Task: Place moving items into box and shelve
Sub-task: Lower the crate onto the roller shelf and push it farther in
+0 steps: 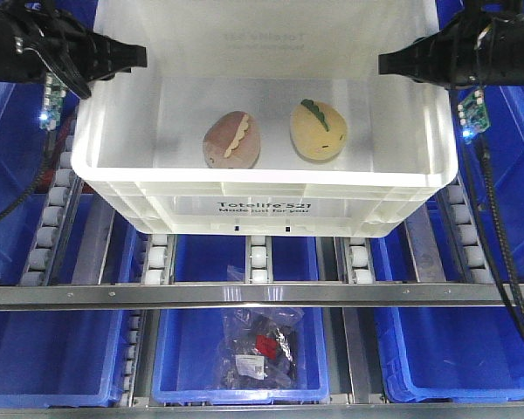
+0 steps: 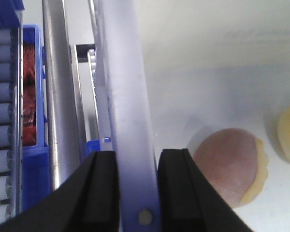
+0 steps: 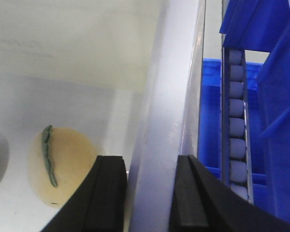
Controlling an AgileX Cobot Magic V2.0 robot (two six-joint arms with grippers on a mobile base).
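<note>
Since both plush toys [image 1: 275, 135] already sit inside the box [image 1: 262, 207], it's gripped by opposite side walls: left pincer [image 2: 135, 193] and right pincer [image 3: 147, 193] each clamped across one.

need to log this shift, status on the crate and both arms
Left pincer and right pincer each shut on a side wall of the large white ribbed plastic crate. Pinkish-brown plush toy and yellow-orange plush toy inside. Nothing blocking.

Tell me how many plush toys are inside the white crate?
2. The pinkish-brown plush lies left of centre on the white crate floor; the yellow-orange plush lies beside it, to the right. None seems hidden.
</note>
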